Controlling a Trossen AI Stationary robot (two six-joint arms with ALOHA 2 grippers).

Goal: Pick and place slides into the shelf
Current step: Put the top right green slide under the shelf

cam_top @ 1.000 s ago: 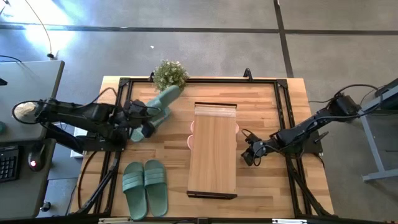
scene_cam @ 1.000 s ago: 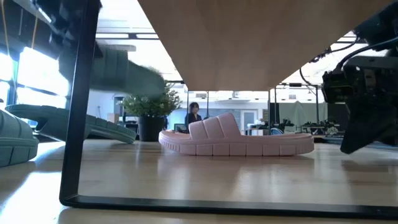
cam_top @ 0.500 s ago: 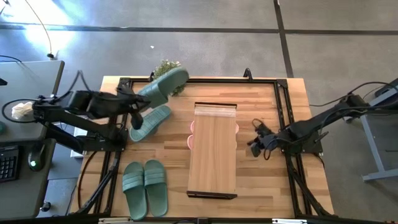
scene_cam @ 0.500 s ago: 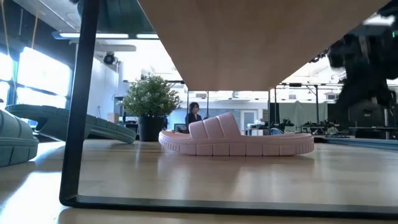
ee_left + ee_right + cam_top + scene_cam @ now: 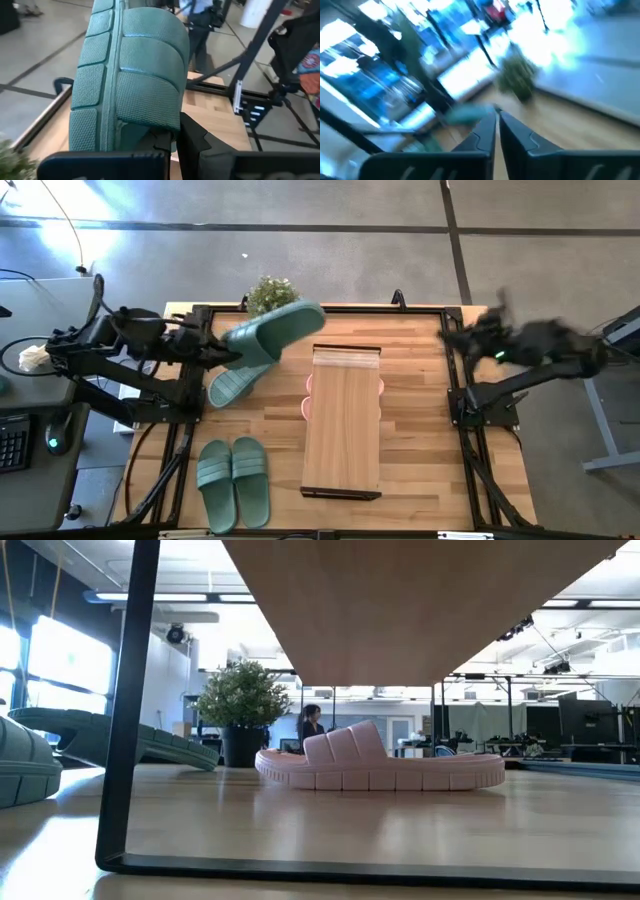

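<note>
My left gripper (image 5: 224,352) (image 5: 175,136) is shut on a sage green slide (image 5: 275,333) (image 5: 130,75), held in the air above the table's far left part. That slide's partner (image 5: 238,381) lies sole-up on the table beneath it. A second green pair (image 5: 233,483) lies side by side near the near edge. The pink slides (image 5: 306,396) (image 5: 380,766) rest on the tabletop under the shelf (image 5: 342,420), whose plank (image 5: 420,600) fills the top of the low view. My right gripper (image 5: 447,338) (image 5: 496,121) is barely open and raised near the table's far right corner. My left gripper pinches the green slide at the end nearest the arm, beside its ribbed strap (image 5: 150,117). One finger (image 5: 194,141) shows against the strap side; the slide hides the other. The fingers come level from the table's left. The slide is lifted clear, on its edge, reaching away toward the shelf.
A small potted plant (image 5: 268,292) (image 5: 243,705) stands at the far edge behind the lifted slide. The shelf's dark leg (image 5: 125,710) stands close to the low camera. A black frame (image 5: 455,360) borders the table. A person (image 5: 310,726) sits far off in the room.
My left gripper has risen and moved slightly toward the far edge, lifting the green slide clear of its partner, which stayed on the table. My right arm has risen from beside the shelf and swung toward the far right corner, leaving the low view.
</note>
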